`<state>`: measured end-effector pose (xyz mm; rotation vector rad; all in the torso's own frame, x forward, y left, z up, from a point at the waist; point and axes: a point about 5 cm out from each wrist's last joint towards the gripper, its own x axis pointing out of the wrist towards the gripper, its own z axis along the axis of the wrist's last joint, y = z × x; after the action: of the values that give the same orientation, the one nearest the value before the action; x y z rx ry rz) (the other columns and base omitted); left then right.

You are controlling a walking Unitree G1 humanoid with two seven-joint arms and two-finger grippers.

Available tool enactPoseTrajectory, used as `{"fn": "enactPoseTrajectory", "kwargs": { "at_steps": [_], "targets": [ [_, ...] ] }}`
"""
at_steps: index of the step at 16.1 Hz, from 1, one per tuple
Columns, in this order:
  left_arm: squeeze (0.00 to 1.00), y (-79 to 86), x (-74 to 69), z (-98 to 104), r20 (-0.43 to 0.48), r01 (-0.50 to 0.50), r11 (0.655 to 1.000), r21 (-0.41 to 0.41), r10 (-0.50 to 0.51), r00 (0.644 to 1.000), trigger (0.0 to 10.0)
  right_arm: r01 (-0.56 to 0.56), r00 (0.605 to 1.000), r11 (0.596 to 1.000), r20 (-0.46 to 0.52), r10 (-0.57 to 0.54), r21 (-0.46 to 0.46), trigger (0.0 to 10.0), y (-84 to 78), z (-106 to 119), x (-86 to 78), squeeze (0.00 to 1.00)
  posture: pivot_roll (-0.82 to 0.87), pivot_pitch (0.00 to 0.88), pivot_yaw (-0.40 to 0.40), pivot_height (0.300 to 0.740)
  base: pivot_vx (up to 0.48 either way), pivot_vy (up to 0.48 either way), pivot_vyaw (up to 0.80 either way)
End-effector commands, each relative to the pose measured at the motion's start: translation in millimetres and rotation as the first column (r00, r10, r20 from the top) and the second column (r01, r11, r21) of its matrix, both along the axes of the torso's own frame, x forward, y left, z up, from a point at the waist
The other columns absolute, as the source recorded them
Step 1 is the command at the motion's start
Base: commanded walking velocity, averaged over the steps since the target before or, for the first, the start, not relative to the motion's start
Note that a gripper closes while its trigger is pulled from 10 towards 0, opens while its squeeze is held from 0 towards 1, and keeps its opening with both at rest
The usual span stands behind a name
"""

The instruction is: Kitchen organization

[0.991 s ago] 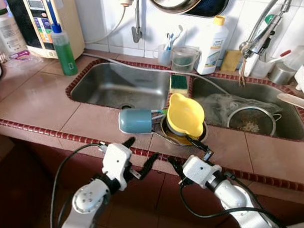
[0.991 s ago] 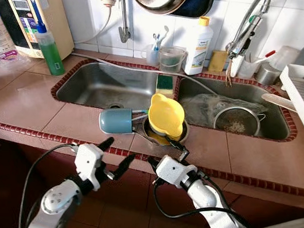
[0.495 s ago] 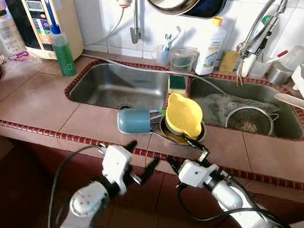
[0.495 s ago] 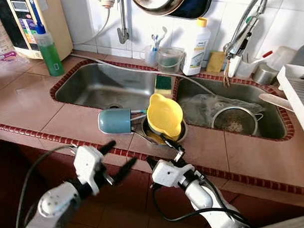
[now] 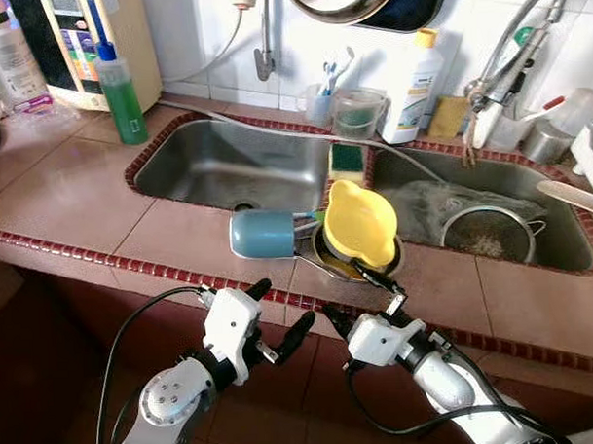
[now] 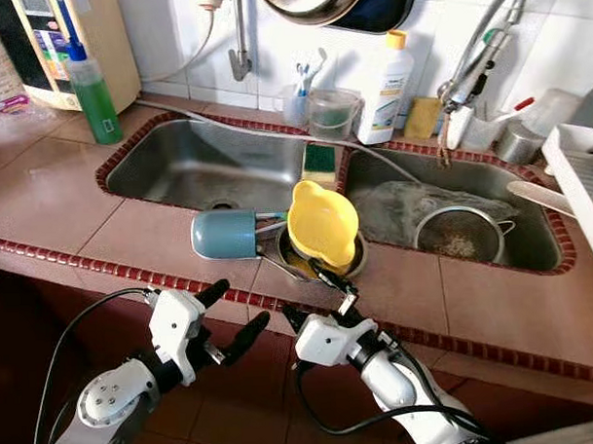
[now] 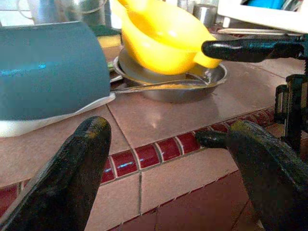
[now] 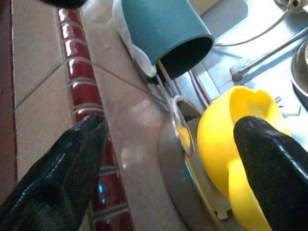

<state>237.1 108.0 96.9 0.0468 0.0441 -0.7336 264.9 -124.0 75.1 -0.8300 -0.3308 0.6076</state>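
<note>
Dishes piled on the worktop [image 5: 101,195] between the two sinks, a yellow jug [image 5: 359,223] tilted in a steel pan [image 5: 329,261] beside a toppled blue cup [image 5: 263,234], draw our right end effector [image 5: 362,298] nearer, fingers spread wide, while our left end effector [image 5: 280,310], also wide, stays low.

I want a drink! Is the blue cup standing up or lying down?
Lying down. The blue cup rests on its side on the counter, its open mouth facing the yellow bowl.
</note>
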Motion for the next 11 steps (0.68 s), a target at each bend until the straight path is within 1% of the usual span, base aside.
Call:
{"fn": "enactPoseTrajectory", "kwargs": {
  "at_steps": [1,2,6,8,10,11],
  "targets": [
    [0.00,-2.6,-0.8,5,0.020,0.005,1.000,0.000,-0.005,1.000,10.0,-0.005,0.999,0.999,0.043,0.003,0.040,10.0,-1.3,10,2.8,0.00,-0.07,0.038,-0.056,0.740,0.000,0.000,0.00],
    [0.00,-2.6,-1.2,5,0.019,0.005,1.000,-0.001,-0.005,1.000,10.0,-0.010,0.999,0.998,0.051,0.007,0.058,10.0,-1.1,13,3.3,0.00,-0.08,0.042,-0.056,0.740,0.000,0.000,0.00],
    [0.00,-3.0,-0.8,5,0.017,0.002,1.000,-0.001,-0.002,1.000,10.0,-0.004,0.998,1.000,0.066,0.003,0.012,10.0,-3.5,10,2.7,0.00,-0.08,0.048,-0.059,0.740,0.000,0.000,0.00],
    [0.00,-3.0,-0.8,6,0.017,0.000,1.000,-0.003,0.000,1.000,10.0,0.049,0.996,0.997,0.080,-0.045,-0.051,10.0,-9.5,5,6.5,0.00,-0.08,0.052,-0.059,0.740,0.000,0.000,0.00],
    [0.00,-5.5,-2.4,6,0.008,0.020,1.000,-0.007,-0.020,1.000,10.0,0.092,0.994,0.992,0.074,-0.086,-0.084,10.0,-13.5,1,10.3,0.00,-0.08,0.056,-0.060,0.740,0.000,0.000,0.00],
    [0.00,-6.7,-3.5,7,0.006,0.032,0.999,-0.005,-0.032,0.999,10.0,0.099,0.994,0.993,0.057,-0.095,-0.071,10.0,-14.5,1,11.2,0.00,-0.08,0.058,-0.060,0.740,0.000,0.000,0.00]
  ]
}}
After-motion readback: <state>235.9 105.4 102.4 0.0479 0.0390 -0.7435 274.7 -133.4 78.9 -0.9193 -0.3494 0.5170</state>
